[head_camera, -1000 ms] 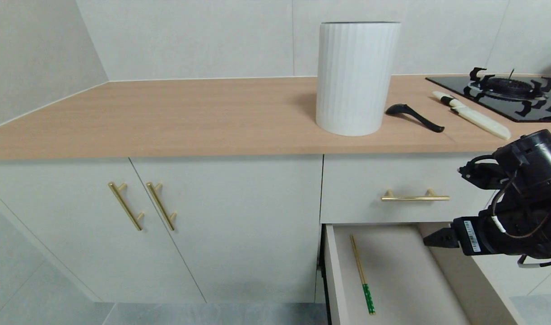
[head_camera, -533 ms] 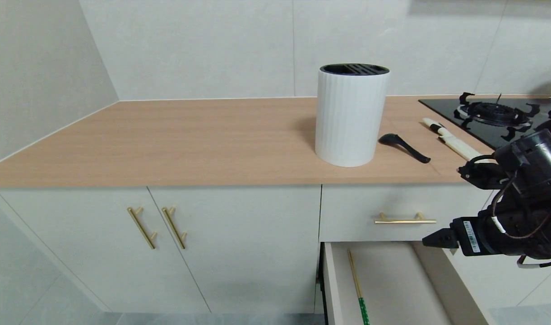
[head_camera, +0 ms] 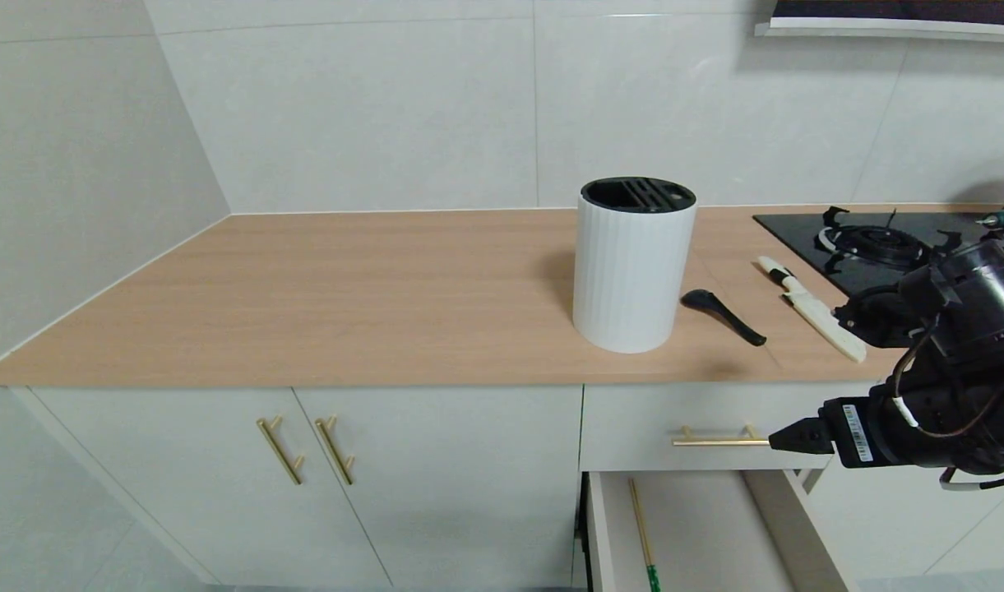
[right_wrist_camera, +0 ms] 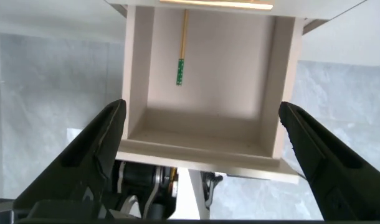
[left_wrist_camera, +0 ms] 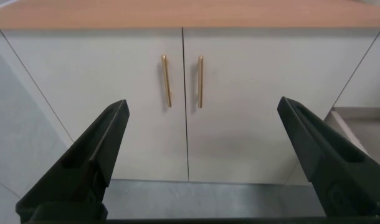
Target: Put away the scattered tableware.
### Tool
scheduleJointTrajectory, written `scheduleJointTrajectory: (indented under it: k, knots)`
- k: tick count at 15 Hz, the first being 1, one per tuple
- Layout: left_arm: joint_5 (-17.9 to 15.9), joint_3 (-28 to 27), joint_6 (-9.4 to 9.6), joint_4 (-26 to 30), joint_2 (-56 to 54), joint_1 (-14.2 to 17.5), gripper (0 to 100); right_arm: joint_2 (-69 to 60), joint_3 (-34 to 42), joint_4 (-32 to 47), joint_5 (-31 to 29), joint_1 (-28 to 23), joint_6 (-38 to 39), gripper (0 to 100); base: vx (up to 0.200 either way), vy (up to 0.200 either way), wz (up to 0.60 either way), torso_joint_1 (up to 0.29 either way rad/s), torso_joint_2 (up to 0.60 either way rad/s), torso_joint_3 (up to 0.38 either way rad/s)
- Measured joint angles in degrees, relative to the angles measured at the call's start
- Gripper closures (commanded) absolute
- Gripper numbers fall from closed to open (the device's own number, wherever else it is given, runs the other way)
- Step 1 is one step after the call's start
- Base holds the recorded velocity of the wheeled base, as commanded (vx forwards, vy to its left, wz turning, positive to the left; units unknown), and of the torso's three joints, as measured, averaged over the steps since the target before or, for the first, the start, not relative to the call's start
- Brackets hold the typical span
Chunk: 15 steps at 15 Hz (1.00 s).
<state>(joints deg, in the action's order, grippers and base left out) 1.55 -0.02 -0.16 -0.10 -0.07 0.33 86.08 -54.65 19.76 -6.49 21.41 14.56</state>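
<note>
Chopsticks (right_wrist_camera: 181,53) lie in open drawer (right_wrist_camera: 227,81). Black spoon (head_camera: 722,316) and white knife (head_camera: 810,307) on table (head_camera: 345,304), right front, beside white holder (head_camera: 633,267). Left gripper (left_wrist_camera: 202,102) jaws apart. Right gripper (right_wrist_camera: 201,109) jaws apart, over drawer.

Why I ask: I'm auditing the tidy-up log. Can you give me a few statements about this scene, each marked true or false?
The chopsticks lie in the open drawer. True.
The black spoon stands inside the white holder. False: it lies on the counter beside the holder.
The knife lies on the counter, between the spoon and the stove. True.
The right gripper holds the chopsticks. False: it is open and empty, above the drawer.
</note>
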Motion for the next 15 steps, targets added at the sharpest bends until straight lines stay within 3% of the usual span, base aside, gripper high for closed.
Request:
scheduleJointTrajectory:
  k: [6, 8, 11, 15]
  knots:
    - [0.0, 0.0, 0.00, 0.0, 0.0, 0.0, 0, 0.1, 3.9, -10.0, 0.2, -0.5, -5.4, 0, 0.000, 0.000, 0.00, 0.026, -0.06, -0.031]
    - [0.0, 0.0, 0.00, 0.0, 0.0, 0.0, 0, 2.4, 3.3, -18.6, 1.7, -4.1, -10.9, 0, 0.000, 0.000, 0.00, 0.000, 0.00, 0.000]
    - [0.0, 0.0, 0.00, 0.0, 0.0, 0.0, 0, 9.5, 1.1, -32.8, 8.6, -10.3, -18.6, 0, 0.000, 0.000, 0.00, 0.000, 0.00, 0.000]
    - [0.0, 0.0, 0.02, 0.0, 0.0, 0.0, 0, 19.7, -4.6, -41.2, 13.9, -14.1, -22.6, 0, 0.000, 0.000, 0.00, 0.000, 0.00, 0.000]
